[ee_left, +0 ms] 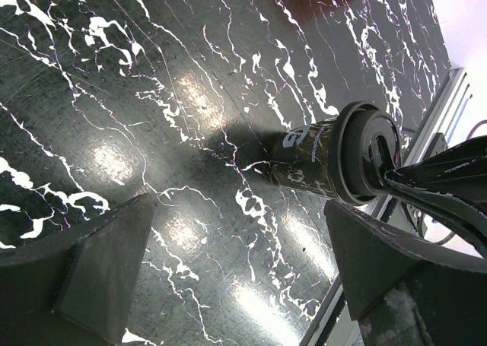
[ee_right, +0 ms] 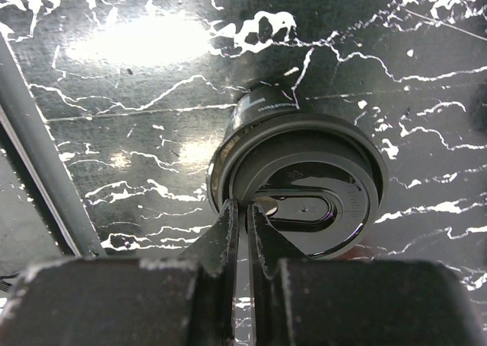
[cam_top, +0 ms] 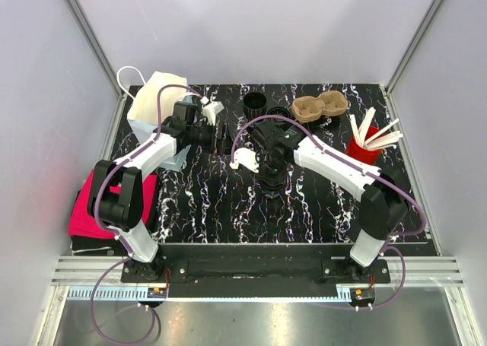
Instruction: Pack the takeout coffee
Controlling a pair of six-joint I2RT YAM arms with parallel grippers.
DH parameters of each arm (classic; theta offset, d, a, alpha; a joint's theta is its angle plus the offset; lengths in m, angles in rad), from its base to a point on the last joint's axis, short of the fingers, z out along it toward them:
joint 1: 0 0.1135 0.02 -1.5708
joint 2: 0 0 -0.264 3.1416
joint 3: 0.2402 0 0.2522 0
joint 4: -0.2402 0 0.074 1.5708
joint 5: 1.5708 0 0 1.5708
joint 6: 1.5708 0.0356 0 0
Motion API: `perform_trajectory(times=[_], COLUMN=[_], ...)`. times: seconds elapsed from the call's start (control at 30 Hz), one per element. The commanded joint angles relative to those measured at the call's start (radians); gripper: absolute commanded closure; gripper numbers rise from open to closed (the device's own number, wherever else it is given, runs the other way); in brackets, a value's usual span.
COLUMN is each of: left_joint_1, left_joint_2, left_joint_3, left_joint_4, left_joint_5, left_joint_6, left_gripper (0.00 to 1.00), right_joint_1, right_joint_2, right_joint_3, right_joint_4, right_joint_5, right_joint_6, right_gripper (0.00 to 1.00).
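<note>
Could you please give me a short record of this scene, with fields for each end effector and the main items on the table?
left end effector: open, holding nothing
right end effector: shut on the lid rim of the lidded cup
lidded cup: upright on the tabletop, mid-table
open cup: upright at the back, appears lidless
cup carrier: at the back, right of the open cup, wells empty
white bag: back left corner
stirrer holder: red, right side

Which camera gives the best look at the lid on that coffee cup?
The right wrist view: it looks straight down on the lid, large and centred. The left wrist view shows it from the side, atop the cup. In the top view the right arm covers it.
</note>
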Motion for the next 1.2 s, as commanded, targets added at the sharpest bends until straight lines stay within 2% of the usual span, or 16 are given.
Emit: perform_trajectory(times=[0.0,1.17], left_joint_1=[0.004,0.004], left_joint_2=[-0.021,-0.015], left_joint_3=[-0.005,-0.005], left_joint_4=[0.044,0.046], left_joint_5=[0.003,0.015], left_joint_6=[-0.005,-0.008], left_gripper=[0.01,0.01], right_joint_1=[0.012,0.039], right_joint_2=[-0.054,-0.028], right_joint_3=[0.029,-0.007], right_joint_4=[0.007,-0.008], right_joint_5=[0.029,0.049], right_joint_6=[0.009,0.003], right_gripper=[1.00,1.00])
